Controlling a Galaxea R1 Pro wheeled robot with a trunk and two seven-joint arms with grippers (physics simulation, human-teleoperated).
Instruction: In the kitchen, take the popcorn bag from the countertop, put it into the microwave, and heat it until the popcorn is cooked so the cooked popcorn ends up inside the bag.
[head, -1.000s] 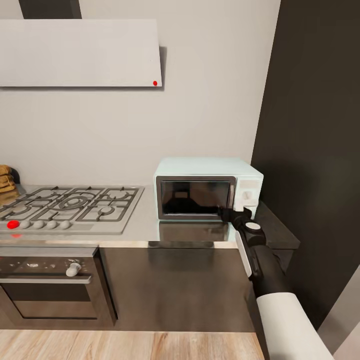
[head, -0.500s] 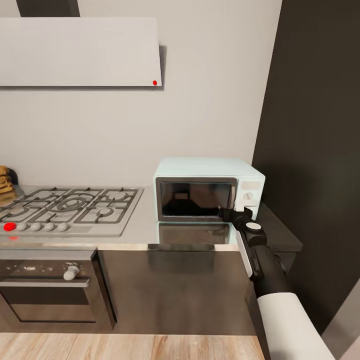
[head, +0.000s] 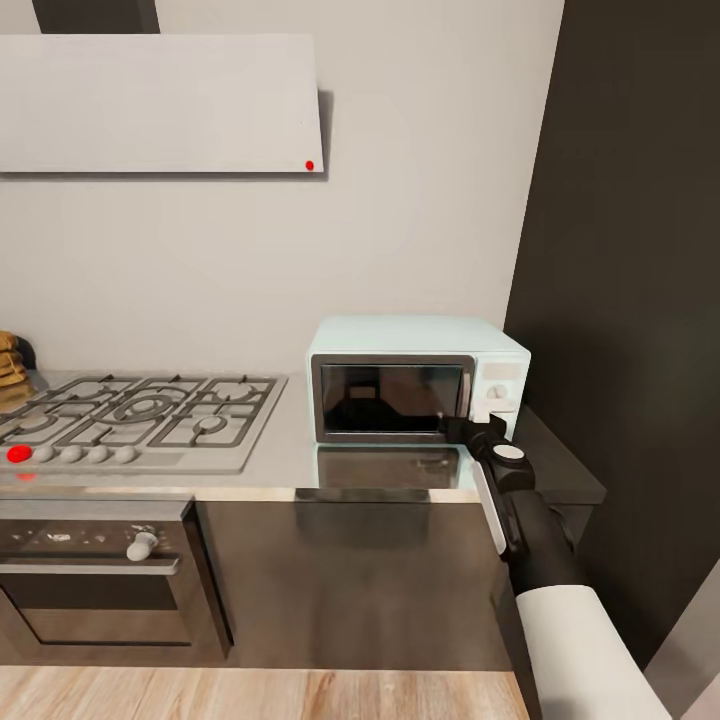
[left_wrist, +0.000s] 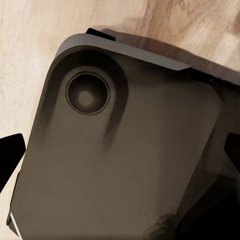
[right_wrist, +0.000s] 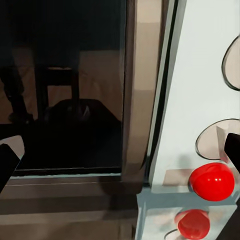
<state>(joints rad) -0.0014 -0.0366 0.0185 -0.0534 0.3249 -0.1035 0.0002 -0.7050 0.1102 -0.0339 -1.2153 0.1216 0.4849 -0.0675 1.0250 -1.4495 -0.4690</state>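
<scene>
The pale blue-white microwave stands on the steel countertop with its dark glass door shut. My right gripper hovers at the door's lower right corner, beside the control panel. In the right wrist view the right gripper is open, fingertips wide apart, facing the door's steel frame and a red button on the panel. A tan slice of the popcorn bag shows at the far left edge, behind the hob. My left gripper is open over the robot's dark base.
A gas hob with grey grates lies left of the microwave, over a built-in oven with a white knob. A tall dark panel rises right beside the microwave. A grey hood hangs on the wall above the hob.
The head camera view has hardly changed. The right gripper stays at the microwave's front; nothing else has moved.
</scene>
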